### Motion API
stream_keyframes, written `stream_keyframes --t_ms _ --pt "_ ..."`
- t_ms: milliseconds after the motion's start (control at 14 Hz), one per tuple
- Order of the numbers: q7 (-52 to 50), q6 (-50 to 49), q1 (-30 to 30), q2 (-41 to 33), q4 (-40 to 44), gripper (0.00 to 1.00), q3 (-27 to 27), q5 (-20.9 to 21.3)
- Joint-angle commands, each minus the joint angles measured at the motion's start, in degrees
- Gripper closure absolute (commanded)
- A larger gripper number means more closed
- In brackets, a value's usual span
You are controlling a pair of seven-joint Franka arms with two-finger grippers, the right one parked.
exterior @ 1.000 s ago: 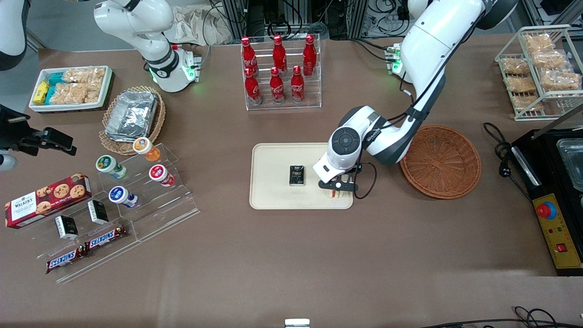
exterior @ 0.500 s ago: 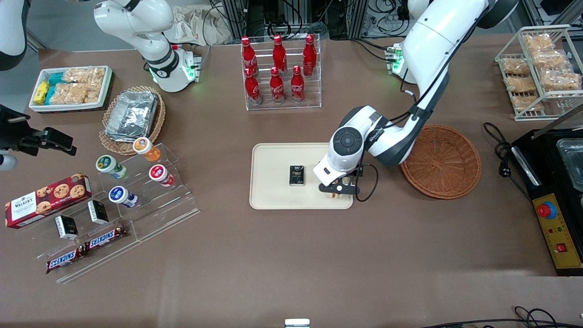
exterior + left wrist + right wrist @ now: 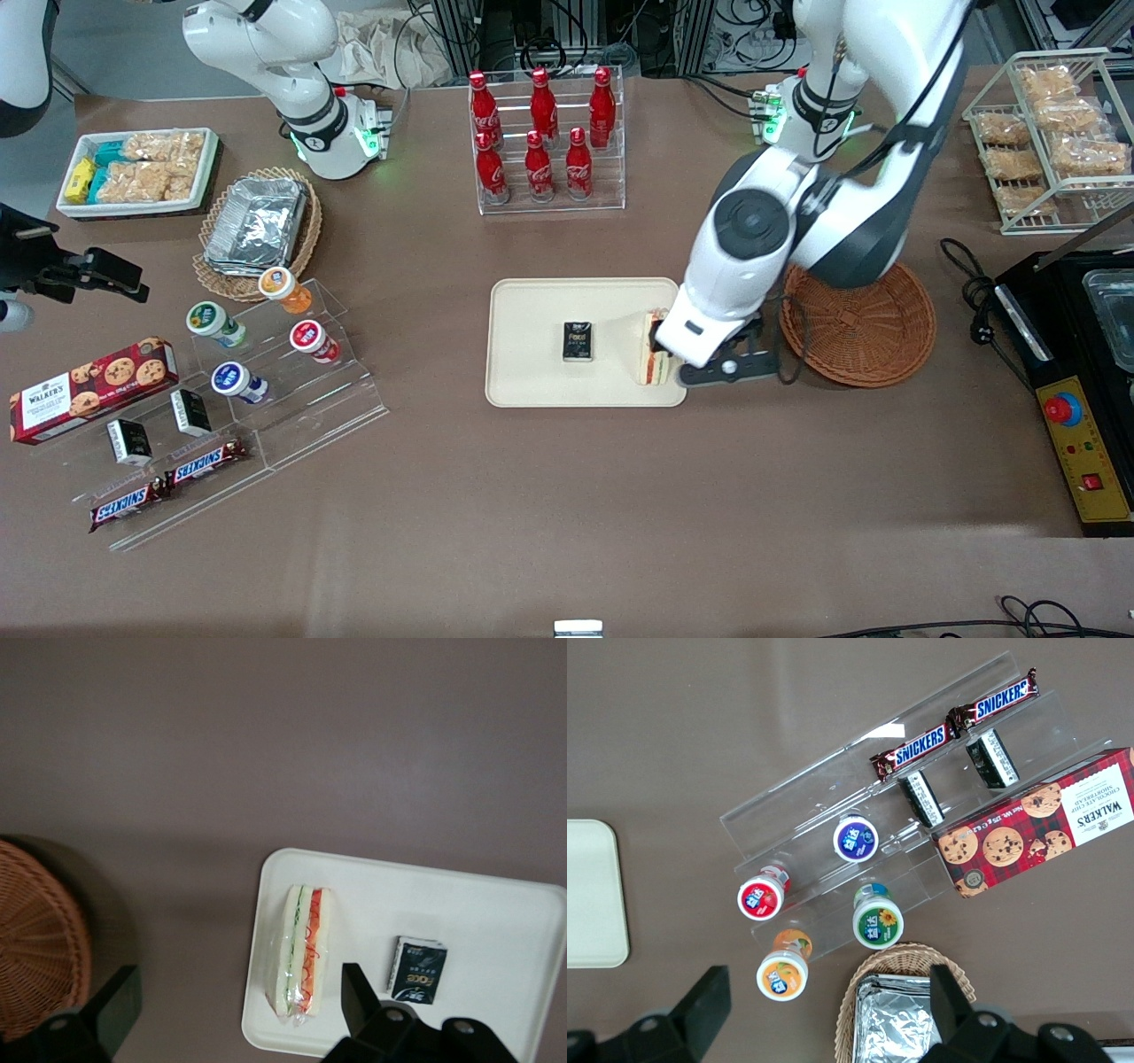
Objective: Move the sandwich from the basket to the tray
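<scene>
The sandwich (image 3: 654, 361) stands on its long edge on the cream tray (image 3: 532, 306), at the tray's side nearest the basket, red and green filling showing. In the left wrist view the wrapped sandwich (image 3: 301, 950) rests on the tray (image 3: 496, 921) well below my gripper (image 3: 235, 1014). The two fingers (image 3: 358, 999) stand wide apart and touch nothing. My gripper (image 3: 698, 347) hangs open above the tray's edge, between sandwich and basket. The reddish-brown wicker basket (image 3: 873, 330) holds nothing that I can see; its rim (image 3: 40, 957) also shows in the wrist view.
A small black packet (image 3: 578, 341) lies mid-tray. A rack of red bottles (image 3: 545, 142) stands farther from the front camera than the tray. An acrylic stand with cups and snack bars (image 3: 257, 372) and a foil-filled tan basket (image 3: 257, 226) sit toward the parked arm's end.
My gripper has let go of the sandwich, opened, risen and shifted toward the basket. The sandwich stays standing on the tray.
</scene>
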Motion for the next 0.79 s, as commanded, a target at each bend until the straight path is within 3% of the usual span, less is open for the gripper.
stream_keyframes --t_ms 0,214,571,714 --pt "-0.31 -3.73 1.26 -6.74 -1.09 0.00 3.70 -3.77" --pt "8.44 -6.97 0.91 -13.60 -1.62 0.00 10.83 -9.58" --pt "29.98 -17.70 -1.28 -20.29 -2.23 0.00 21.19 -10.21" --pt "34.31 -18.77 -1.46 -23.01 -4.42 0.00 23.06 -10.12"
